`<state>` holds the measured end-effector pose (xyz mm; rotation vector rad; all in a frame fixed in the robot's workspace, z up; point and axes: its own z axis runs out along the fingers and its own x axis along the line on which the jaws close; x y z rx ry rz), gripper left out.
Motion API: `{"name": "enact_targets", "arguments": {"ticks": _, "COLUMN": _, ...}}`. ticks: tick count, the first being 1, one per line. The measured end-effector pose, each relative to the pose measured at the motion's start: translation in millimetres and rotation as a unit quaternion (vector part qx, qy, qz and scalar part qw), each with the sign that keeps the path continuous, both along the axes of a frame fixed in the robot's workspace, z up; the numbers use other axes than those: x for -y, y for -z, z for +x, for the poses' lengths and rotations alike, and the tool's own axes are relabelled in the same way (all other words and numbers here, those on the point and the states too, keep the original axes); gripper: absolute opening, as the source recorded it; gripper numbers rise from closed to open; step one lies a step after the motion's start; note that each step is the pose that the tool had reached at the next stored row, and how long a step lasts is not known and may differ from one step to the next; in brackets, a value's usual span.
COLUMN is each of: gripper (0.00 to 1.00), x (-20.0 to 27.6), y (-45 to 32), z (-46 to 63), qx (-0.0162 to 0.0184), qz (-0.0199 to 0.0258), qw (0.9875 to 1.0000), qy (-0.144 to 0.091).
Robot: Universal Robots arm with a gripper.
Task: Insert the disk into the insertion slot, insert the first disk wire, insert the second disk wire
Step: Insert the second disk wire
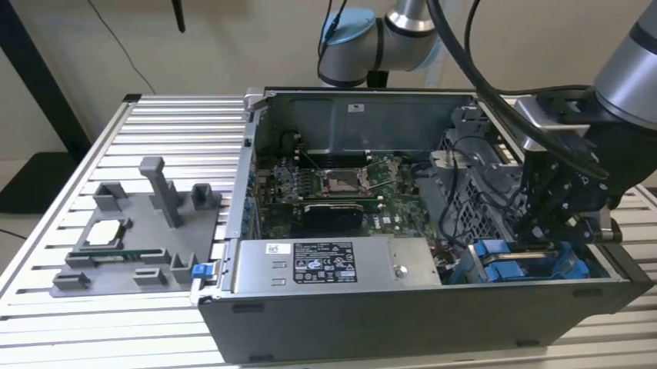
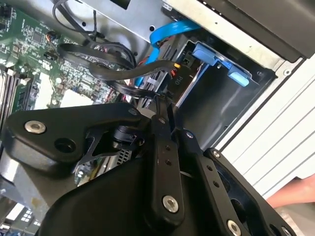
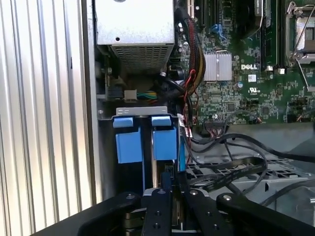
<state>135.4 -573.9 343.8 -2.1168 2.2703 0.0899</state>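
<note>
Blue-framed disk [image 3: 147,142] already seated in the insertion slot [image 1: 528,261] at the case's [image 1: 411,323] corner, gripper [image 2: 165,101] fingers pinched narrow on a black wire [image 2: 123,73] at its connector end.

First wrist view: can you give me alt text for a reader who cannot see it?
The robot's black hand reaches into an open computer case, just above the blue-railed insertion slot. Beyond lie black cables, a green motherboard and a grey metal box.

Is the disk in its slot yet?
In. The disk's blue carrier sits down inside the slot at the case corner, with the claw directly above it.
</note>
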Motion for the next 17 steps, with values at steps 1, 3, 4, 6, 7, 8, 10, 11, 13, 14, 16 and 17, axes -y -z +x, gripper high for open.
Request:
{"name": "enact_targets", "arguments": {"ticks": 1, "gripper": 0.0, "x": 0.0, "y": 0.2, "z": 0.0, "qx": 0.0, "qz": -0.0002, "qw": 1.0, "qy": 0.001}}
{"name": "enact_targets", "arguments": {"ticks": 3, "gripper": 0.0, "x": -0.3, "y": 0.6, "z": 0.0, "qx": 0.0, "qz": -0.0002, "qw": 1.0, "qy": 0.003}}
{"name": "enact_targets", "arguments": {"ticks": 4, "gripper": 0.0, "x": -0.4, "y": 0.7, "z": 0.1, "qx": 0.0, "qz": -0.0003, "qw": 1.0, "qy": 0.003}}
{"name": "enact_targets", "arguments": {"ticks": 6, "gripper": 0.0, "x": -0.8, "y": 1.0, "z": 0.4, "qx": 0.0, "qz": -0.0004, "qw": 1.0, "qy": 0.003}}
{"name": "enact_targets", "arguments": {"ticks": 7, "gripper": 0.0, "x": -0.9, "y": 1.2, "z": 0.6, "qx": 0.0, "qz": -0.0003, "qw": 1.0, "qy": 0.003}}
{"name": "enact_targets", "arguments": {"ticks": 8, "gripper": 0.0, "x": -1.0, "y": 1.4, "z": 0.8, "qx": 0.0, "qz": -0.0004, "qw": 1.0, "qy": 0.003}}
{"name": "enact_targets", "arguments": {"ticks": 10, "gripper": 0.0, "x": -1.2, "y": 1.9, "z": 1.0, "qx": 0.0, "qz": -0.0006, "qw": 1.0, "qy": 0.003}}
{"name": "enact_targets", "arguments": {"ticks": 11, "gripper": 0.0, "x": -1.3, "y": 2.5, "z": 1.2, "qx": 0.0001, "qz": -0.0003, "qw": 1.0, "qy": 0.003}}
{"name": "enact_targets", "arguments": {"ticks": 13, "gripper": 0.0, "x": -1.3, "y": 4.4, "z": 1.5, "qx": 0.0, "qz": -0.0003, "qw": 1.0, "qy": 0.003}}
{"name": "enact_targets", "arguments": {"ticks": 14, "gripper": 0.0, "x": -1.3, "y": 5.9, "z": 1.5, "qx": 0.0001, "qz": -0.0003, "qw": 1.0, "qy": 0.003}}
{"name": "enact_targets", "arguments": {"ticks": 16, "gripper": 0.0, "x": -1.3, "y": 8.5, "z": 1.6, "qx": 0.0002, "qz": -0.0011, "qw": 1.0, "qy": 0.003}}
{"name": "enact_targets", "arguments": {"ticks": 17, "gripper": 0.0, "x": -1.3, "y": 8.6, "z": 1.6, "qx": 0.0002, "qz": -0.0011, "qw": 1.0, "qy": 0.003}}
